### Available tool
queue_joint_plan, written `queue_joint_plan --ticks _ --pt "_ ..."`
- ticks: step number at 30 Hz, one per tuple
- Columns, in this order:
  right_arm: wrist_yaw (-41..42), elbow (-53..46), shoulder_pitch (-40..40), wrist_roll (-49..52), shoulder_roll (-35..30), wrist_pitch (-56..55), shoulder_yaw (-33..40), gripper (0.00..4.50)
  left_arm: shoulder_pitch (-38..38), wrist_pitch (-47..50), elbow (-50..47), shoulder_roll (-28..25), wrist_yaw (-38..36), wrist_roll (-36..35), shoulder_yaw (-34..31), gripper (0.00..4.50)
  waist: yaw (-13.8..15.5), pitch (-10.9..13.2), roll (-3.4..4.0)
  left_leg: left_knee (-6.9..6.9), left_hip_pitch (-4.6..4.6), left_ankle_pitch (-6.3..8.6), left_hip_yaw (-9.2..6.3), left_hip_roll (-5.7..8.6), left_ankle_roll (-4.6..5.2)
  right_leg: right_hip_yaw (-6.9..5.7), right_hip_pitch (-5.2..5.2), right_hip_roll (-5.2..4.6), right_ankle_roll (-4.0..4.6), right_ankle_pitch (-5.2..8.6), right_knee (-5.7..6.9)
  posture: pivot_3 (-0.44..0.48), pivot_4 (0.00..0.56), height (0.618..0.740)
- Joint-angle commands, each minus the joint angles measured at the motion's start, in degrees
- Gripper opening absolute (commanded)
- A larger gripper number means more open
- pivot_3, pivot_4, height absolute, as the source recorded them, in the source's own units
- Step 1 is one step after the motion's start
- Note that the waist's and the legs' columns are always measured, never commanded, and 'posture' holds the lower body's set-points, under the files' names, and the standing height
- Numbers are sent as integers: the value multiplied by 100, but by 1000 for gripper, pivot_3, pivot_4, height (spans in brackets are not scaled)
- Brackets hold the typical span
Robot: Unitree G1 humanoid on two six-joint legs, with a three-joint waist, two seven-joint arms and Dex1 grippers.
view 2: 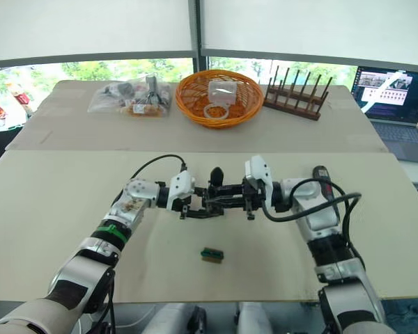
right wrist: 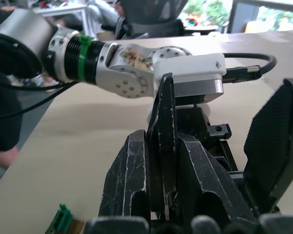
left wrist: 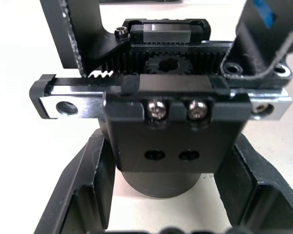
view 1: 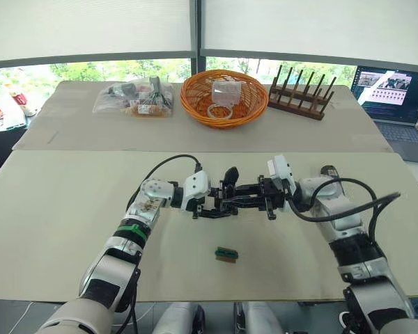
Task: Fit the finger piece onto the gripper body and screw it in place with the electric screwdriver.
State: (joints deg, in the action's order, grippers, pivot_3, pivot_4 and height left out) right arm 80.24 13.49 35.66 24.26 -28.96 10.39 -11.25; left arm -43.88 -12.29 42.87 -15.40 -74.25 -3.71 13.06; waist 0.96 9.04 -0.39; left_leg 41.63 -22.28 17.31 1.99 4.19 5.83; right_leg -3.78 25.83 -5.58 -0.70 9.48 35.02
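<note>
The gripper body (left wrist: 173, 141) is held above the middle of the table (view 1: 70, 209), its round base clamped between the two fingers of the left claw (view 1: 212, 207). Its toothed rack, central pinion and two bright screw heads are seen in the left wrist view. A pointed black finger is seen rising from the body at about 12 o'clock. The finger piece (right wrist: 165, 146) is gripped upright between the closed fingers of the right claw (view 1: 259, 198), which is brought in from 3 o'clock until it is just beside the gripper body; whether the two parts touch cannot be told. A small green-brown block (view 1: 226, 255) lies on the table at 6 o'clock of the two claws, apart from them. At 12 o'clock, on the far table, an orange basket (view 1: 195, 104) is flanked by a clear bag (view 1: 134, 98) at 9 o'clock and a wooden rack (view 1: 299, 94) at 3 o'clock. A laptop (view 1: 398, 103) is seen further at 3 o'clock
</note>
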Motion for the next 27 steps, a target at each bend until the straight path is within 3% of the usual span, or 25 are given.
queue_joint_plan --ticks 1,13,27 --pt "578 681 -114 -631 -165 236 -719 358 -199 -111 -117 -19 -28 -38 -41 2288 6 -4 0 0 0 1 0 0 1 0 -1 -7 0 0 -1 0 150 740" --pt "-637 45 -814 -719 -117 179 -495 358 -46 -80 -240 -101 37 -77 -74 2288 -31 -98 -4 -14 9 5 -2 0 -3 4 0 -29 0 0 -1 0 150 740" --pt "-97 887 -198 -796 -107 -78 -710 358 101 -32 -544 -160 83 -103 -49 2288 -41 -103 -6 -25 27 5 0 -1 -1 16 -11 -30 2 1 -2 0 150 740"
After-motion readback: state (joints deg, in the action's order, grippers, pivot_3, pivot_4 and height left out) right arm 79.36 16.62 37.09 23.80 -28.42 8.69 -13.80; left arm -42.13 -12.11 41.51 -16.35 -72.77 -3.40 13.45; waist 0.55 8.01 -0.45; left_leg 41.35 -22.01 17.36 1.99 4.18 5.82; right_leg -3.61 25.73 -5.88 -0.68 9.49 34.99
